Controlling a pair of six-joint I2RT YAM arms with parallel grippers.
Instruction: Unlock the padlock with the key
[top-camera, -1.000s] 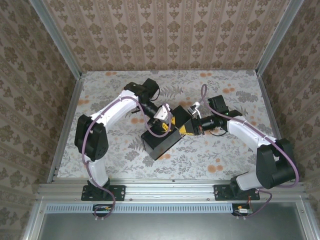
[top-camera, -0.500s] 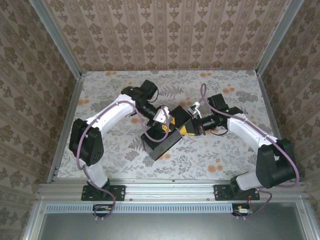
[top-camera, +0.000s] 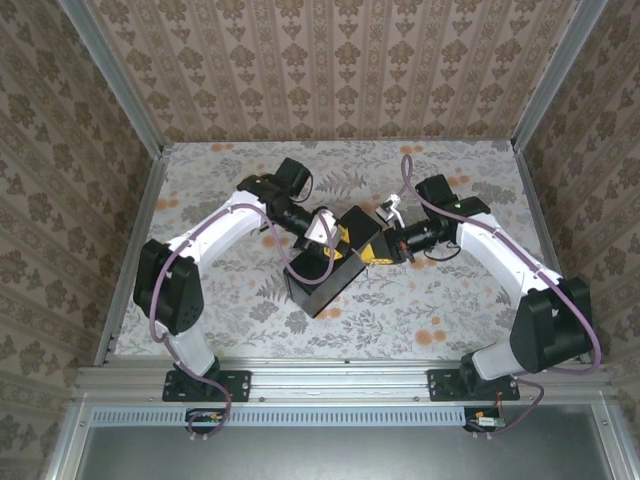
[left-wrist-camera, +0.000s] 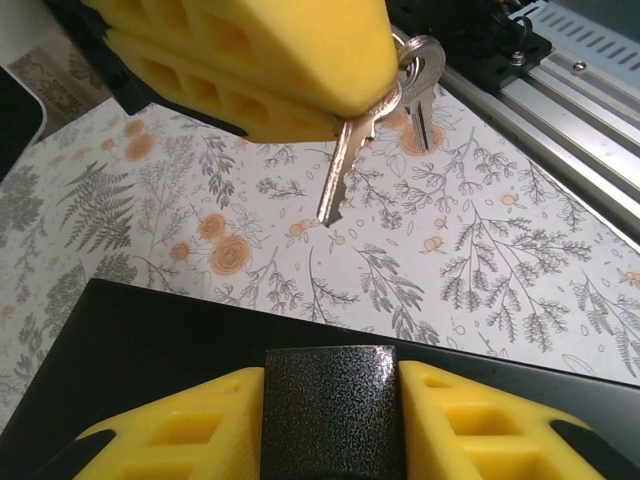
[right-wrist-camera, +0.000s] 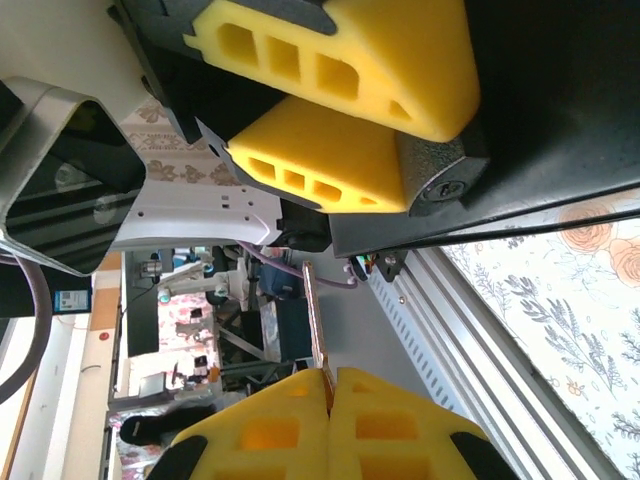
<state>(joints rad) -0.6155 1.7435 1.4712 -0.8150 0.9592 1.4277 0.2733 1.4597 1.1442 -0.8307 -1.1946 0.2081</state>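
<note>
While the left fingers (left-wrist-camera: 180, 432) clamp the padlock (left-wrist-camera: 333, 408), the right fingers (right-wrist-camera: 400, 425) pinch the key (right-wrist-camera: 317, 330) nearby.

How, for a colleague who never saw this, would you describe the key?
At the table's centre sits a black box; the right hand faces it from the right. The key is the silver blade pinched between its yellow fingers, unlike the spare dangling beside it.

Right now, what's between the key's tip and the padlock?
Nothing: a bare gap of air separates the key from the padlock, clearest in the right wrist view.
</note>
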